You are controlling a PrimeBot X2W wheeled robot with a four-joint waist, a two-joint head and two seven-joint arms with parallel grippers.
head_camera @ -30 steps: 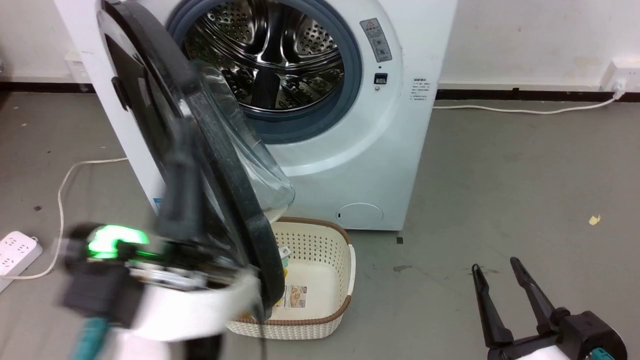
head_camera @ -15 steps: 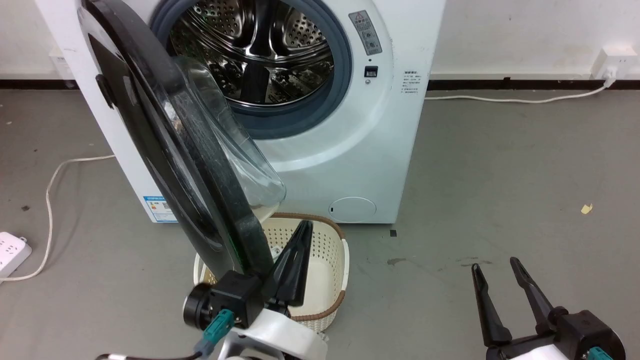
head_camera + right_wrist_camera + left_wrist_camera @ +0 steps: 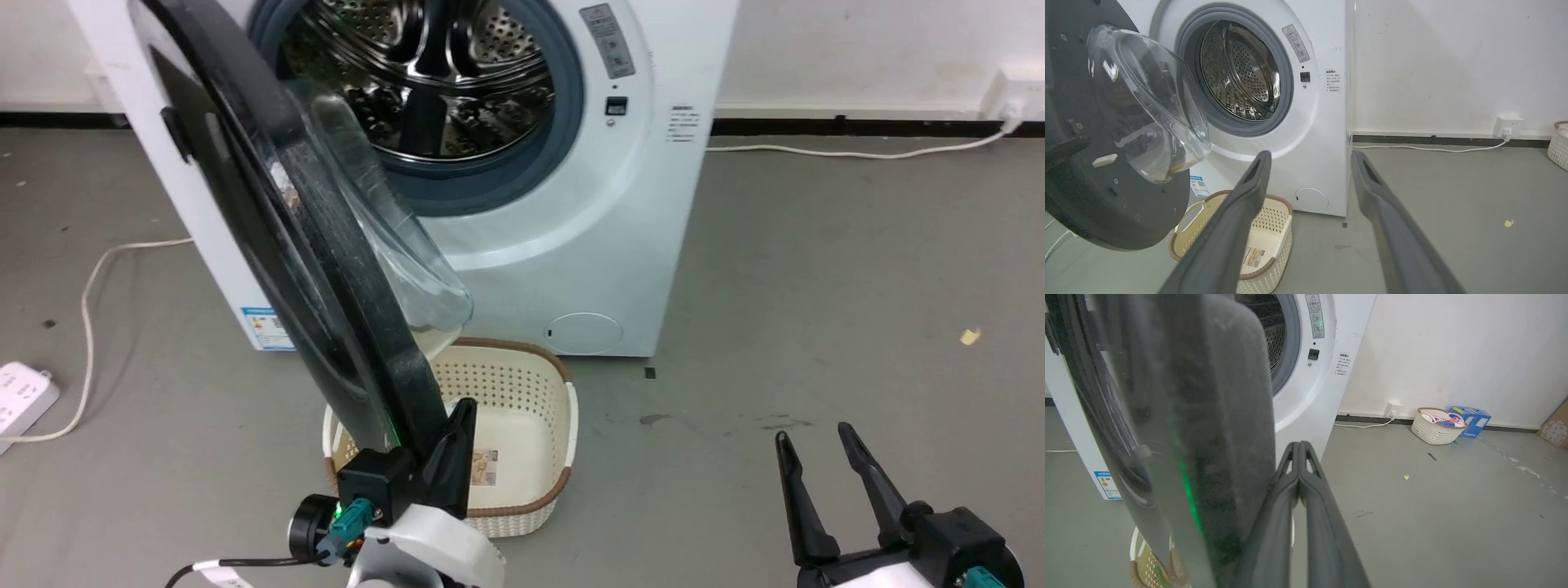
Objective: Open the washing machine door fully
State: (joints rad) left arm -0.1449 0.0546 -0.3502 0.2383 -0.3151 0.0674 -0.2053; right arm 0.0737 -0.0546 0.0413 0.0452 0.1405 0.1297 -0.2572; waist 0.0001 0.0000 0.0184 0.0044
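Black washing machine door [image 3: 326, 245] beside left tool [image 3: 463, 416]

The washing machine door [image 3: 359, 278] hides the left part of the basket [image 3: 531, 392].

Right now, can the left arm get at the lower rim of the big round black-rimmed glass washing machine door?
Probably yes: its shut jaws sit beside the round black-rimmed door's lower rim, on its inner side, with nothing between them. The cream perforated basket lies lower, under the door.
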